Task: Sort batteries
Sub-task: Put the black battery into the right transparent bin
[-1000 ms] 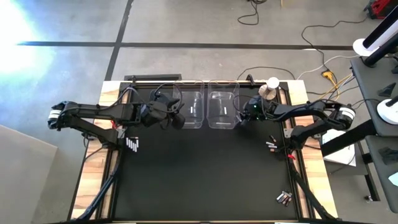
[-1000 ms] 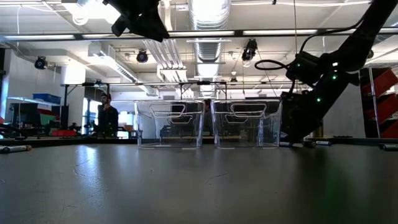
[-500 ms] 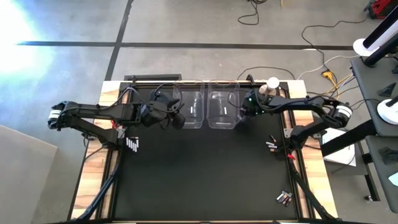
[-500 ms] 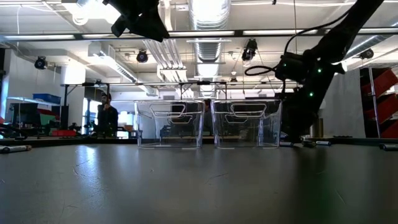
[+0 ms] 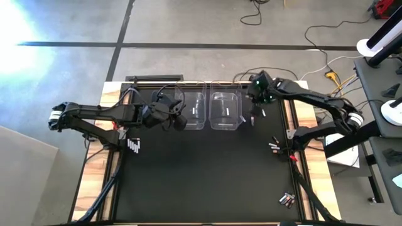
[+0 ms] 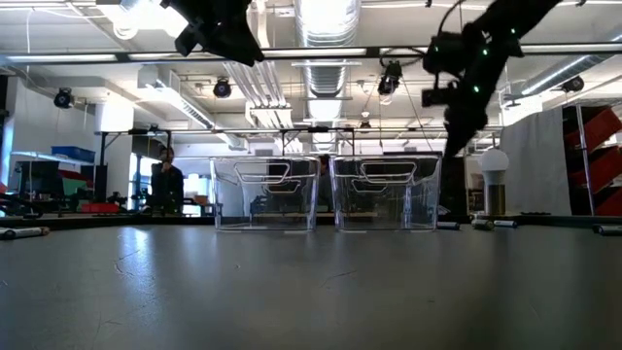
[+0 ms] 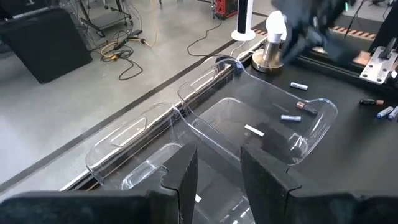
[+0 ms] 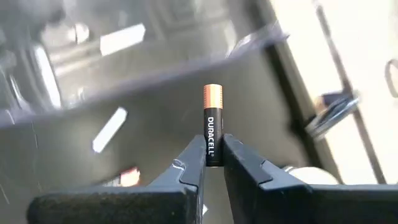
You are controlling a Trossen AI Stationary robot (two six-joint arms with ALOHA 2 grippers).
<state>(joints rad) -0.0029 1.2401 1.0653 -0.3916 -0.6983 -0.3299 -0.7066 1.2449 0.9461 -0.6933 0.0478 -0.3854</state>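
The right end effector [image 8: 213,155] pinches a black, copper-tipped battery [image 8: 212,123] upright, raised beside the right-hand clear bin [image 5: 224,110]; it should centre over the matching bin before releasing, while the left end effector [image 7: 214,165], fingers parted and empty, waits over the left bin [image 5: 191,110].

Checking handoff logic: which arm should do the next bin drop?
Right. The right gripper is shut on a Duracell battery, raised beside the right-hand clear bin. The left gripper is open and empty, above the left-hand bin.
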